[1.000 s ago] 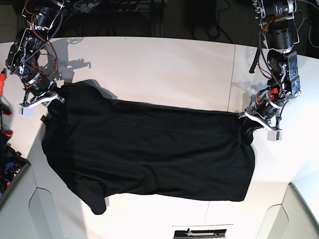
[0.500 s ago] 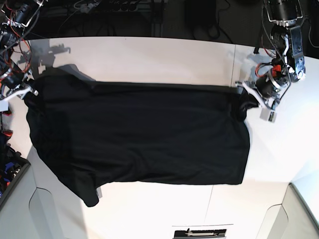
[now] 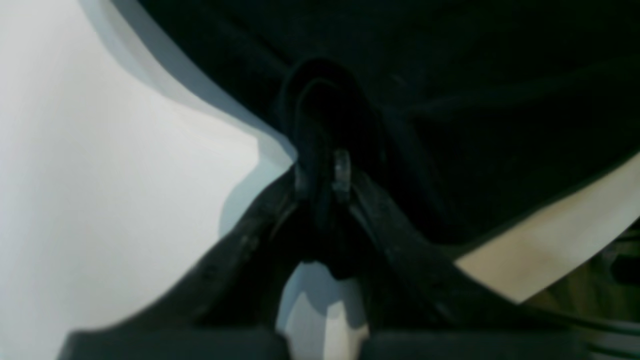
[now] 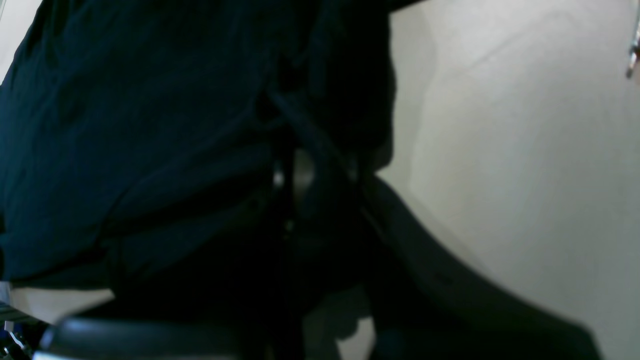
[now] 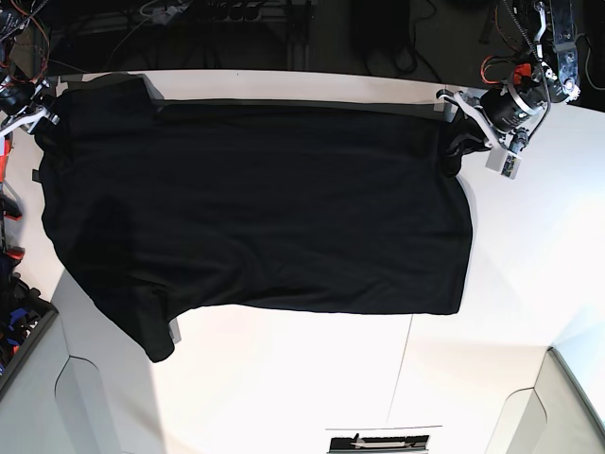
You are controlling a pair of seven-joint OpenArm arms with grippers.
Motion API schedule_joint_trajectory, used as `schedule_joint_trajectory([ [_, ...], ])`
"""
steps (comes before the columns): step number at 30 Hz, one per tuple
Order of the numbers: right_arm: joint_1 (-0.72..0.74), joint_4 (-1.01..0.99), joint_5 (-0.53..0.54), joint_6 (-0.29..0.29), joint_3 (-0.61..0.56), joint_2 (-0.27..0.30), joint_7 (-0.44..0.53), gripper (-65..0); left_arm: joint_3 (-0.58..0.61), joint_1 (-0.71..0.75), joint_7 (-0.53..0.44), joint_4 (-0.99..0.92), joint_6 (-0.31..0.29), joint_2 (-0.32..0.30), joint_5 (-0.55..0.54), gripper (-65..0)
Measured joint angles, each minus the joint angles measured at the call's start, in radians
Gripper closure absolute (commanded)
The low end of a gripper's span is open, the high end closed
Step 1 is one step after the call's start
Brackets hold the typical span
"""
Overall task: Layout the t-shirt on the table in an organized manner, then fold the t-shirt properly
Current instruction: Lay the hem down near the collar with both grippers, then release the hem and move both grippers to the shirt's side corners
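Black t-shirt (image 5: 255, 208) spread plain-side up on white counter (image 5: 312, 378), far corners pinched in left jaws (image 5: 458, 112) and right jaws (image 5: 40, 112)

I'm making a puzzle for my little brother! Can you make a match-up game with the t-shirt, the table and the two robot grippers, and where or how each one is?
Things:
1. t-shirt
2. table
3. left gripper
4. right gripper

Descriptions:
A. white, under everything
B. black, stretched between two grippers
C. shut on the cloth at the base view's left edge
D. shut on the cloth at the base view's right

Pairs: 1-B, 2-A, 3-D, 4-C
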Motion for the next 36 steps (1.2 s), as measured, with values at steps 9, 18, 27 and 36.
schedule_joint_trajectory([
  [9, 0.006, 0.007, -0.001, 0.002, 0.004, 0.005, 0.011, -34.8, 0.000, -0.006, -0.005, 0.000, 0.016, -0.004, 0.000, -31.1],
  [18, -0.006, 0.191, -0.064, -0.014, 0.003, -0.001, -0.019, -34.7, -0.171, -0.003, 0.094, 0.028, -0.010, -0.003, -0.227, -31.6],
  [27, 0.081, 0.282, -0.118, -0.025, 0.003, 0.019, 0.064, -34.7, -0.254, -0.027, 0.112, 0.042, -0.011, -0.053, -0.316, -31.6],
  [36, 0.333, 0.032, -0.177, -0.021, -0.005, 0.028, 0.106, -34.7, -0.114, -0.262, 0.100, -0.063, -0.011, -0.114, -0.251, -31.6],
])
